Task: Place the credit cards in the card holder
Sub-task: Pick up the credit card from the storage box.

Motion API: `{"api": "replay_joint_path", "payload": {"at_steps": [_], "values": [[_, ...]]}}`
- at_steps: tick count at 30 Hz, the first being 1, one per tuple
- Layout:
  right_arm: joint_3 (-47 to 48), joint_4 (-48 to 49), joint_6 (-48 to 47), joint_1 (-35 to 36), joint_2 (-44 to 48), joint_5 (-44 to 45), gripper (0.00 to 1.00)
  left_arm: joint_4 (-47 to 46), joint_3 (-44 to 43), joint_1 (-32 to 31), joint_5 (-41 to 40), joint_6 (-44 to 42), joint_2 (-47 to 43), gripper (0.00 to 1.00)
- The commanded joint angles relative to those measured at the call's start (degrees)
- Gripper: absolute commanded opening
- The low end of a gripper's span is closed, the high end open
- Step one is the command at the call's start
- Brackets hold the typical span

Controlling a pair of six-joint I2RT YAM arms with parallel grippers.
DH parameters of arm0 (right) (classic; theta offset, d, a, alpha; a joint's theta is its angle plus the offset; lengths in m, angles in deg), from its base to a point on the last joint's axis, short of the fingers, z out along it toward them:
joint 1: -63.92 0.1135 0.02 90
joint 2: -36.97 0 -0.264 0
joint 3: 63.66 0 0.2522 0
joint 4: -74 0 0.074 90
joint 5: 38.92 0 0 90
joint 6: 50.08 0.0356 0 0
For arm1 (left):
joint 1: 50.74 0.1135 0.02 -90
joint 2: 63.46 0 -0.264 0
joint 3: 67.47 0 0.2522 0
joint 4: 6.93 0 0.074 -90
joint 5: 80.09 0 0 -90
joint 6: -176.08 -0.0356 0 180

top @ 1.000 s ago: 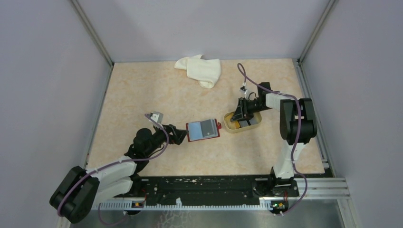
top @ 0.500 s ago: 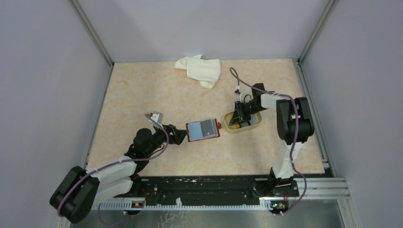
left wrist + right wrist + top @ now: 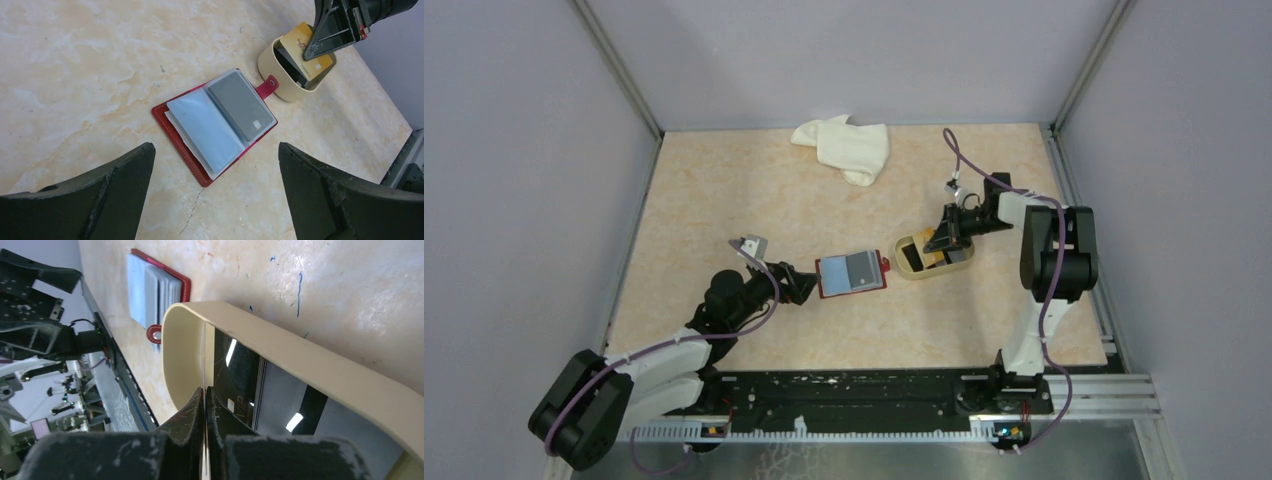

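Observation:
The card holder (image 3: 852,272) lies open on the table, dark red with clear sleeves, and a grey card (image 3: 241,105) sits in its right pocket. My left gripper (image 3: 802,287) rests open just left of it, both fingers apart with nothing between them (image 3: 215,146). My right gripper (image 3: 941,240) is shut on a gold credit card (image 3: 301,41), held edge-up in the beige tray (image 3: 922,273). In the right wrist view the fingertips (image 3: 205,390) pinch the card's thin edge. A dark card (image 3: 237,375) and a grey card (image 3: 285,407) still lie in the tray.
A crumpled white cloth (image 3: 844,145) lies at the back of the table. The beige tray's rim (image 3: 280,85) touches the holder's snap tab (image 3: 270,82). Grey walls and metal rails enclose the table on three sides.
My right gripper has closed onto the gold card and shifted slightly right, with the card still partly in the tray. The left arm and the card holder have not moved.

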Motion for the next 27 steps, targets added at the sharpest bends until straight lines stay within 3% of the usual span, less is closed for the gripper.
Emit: {"api": "replay_joint_path", "payload": {"at_steps": [1,5,13,24,25,27], "values": [[2.6,-2.5,-3.3,-3.1,0.6,-8.4,0.00,-0.4,-1.1,0.2,0.5,0.1,-0.6,0.99],[3.2,-4.1,-4.9,-4.0,-1.6,-9.5,0.13,-0.3,-1.3,0.2,0.6,0.1,-0.3,0.99],[3.6,-5.2,-5.6,-4.0,-4.1,-9.2,0.22,-0.4,-1.2,0.2,0.6,0.1,-0.3,0.99],[3.7,-5.2,-5.1,-4.0,-4.0,-9.4,0.25,-0.4,-1.2,0.2,0.5,0.1,-0.2,0.99],[3.7,-5.3,-5.1,-4.0,-3.8,-9.8,0.24,-0.4,-1.2,0.2,0.5,0.1,-0.2,0.99],[3.8,-5.2,-4.8,-4.1,-3.3,-10.6,0.13,-0.5,-1.2,0.2,0.6,0.0,-0.3,0.99]]}}
